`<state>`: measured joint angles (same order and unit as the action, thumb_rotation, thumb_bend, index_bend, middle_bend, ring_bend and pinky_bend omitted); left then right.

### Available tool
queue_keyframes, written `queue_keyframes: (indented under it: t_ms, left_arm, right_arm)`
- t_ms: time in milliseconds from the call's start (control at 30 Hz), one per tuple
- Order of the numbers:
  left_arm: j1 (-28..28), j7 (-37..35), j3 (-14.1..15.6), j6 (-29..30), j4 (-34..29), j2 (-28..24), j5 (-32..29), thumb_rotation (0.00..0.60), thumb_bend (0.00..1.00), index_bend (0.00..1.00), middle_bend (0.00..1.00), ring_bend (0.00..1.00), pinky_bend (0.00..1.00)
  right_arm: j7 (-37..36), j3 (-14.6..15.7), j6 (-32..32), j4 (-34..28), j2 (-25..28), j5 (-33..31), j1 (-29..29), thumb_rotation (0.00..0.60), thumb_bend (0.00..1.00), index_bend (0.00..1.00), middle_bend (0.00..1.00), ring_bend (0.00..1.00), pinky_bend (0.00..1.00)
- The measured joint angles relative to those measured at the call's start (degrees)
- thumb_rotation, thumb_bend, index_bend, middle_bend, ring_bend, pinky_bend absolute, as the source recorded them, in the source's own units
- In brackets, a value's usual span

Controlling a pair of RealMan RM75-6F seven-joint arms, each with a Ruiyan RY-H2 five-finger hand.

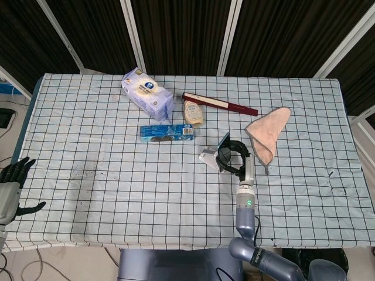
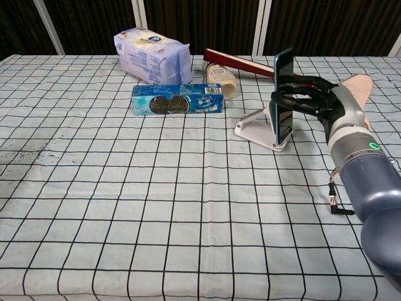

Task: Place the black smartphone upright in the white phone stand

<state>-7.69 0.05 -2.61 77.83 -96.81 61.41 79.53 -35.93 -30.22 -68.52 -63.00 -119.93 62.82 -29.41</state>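
Fingers of the right hand [image 2: 313,100] wrap the phone [image 2: 283,94], held upright with its lower edge at the stand [image 2: 258,130]. Better to seat it squarely, then let go gently. Left hand [image 1: 12,184] hangs spread, empty, off the table's [image 1: 88,193] edge.

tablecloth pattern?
White tablecloth with a black grid of squares; clearest in the chest view.

You are at a lab-style test table: a checked tablecloth [image 1: 117,175] before dark slatted panels [image 1: 181,35], with cables [image 1: 41,263] trailing beneath your left hand [image 1: 13,187].
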Motion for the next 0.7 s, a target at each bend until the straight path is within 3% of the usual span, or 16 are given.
queue_keyframes:
  t_ms: [267,700]
  left_arm:
    - [0.0,-0.1,0.0,0.0,0.0,0.0,0.0,0.6,0.0,0.0,0.0,0.0,0.0]
    - [0.0,-0.2,0.0,0.0,0.0,-0.1,0.1,0.6,0.0,0.0,0.0,0.0,0.0]
  right_arm:
    - [-0.4,1.0,0.4,0.9,0.0,1.2,-0.2,0.6,0.29,0.48,0.38,0.32,0.16]
    - [0.7,1.2,1.3,0.9,0.2,1.0,-0.5,0.6,0.1,0.37,0.29,0.24,0.15]
